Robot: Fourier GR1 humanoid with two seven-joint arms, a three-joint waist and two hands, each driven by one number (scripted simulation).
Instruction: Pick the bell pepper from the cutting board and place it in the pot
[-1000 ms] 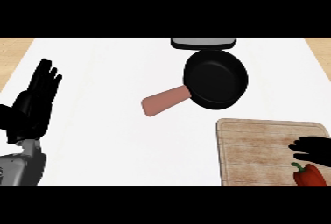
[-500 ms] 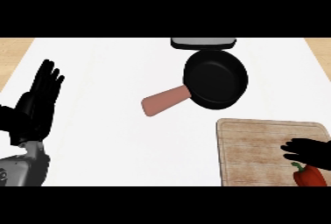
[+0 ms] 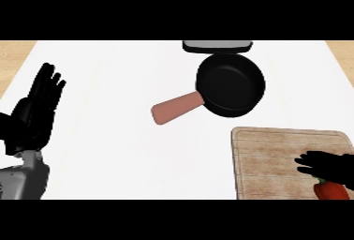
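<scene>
Red pepper (image 3: 330,190) on board (image 3: 276,159), right robot hand (image 3: 332,165) over it, fingers spread, nothing gripped. Curl round body, lift straight before pot (image 3: 230,86). Left robot hand (image 3: 38,110) rests open.

A red pepper (image 3: 330,190) with a green stem is lying at the near right corner of a pale wooden board (image 3: 276,159), partly covered by the right hand (image 3: 332,166) and cut off by the view's lower edge. A black pot (image 3: 231,84) with a pinkish-brown handle is sitting on the white bench (image 3: 124,140) beyond the board, its handle pointing toward the near left.
</scene>
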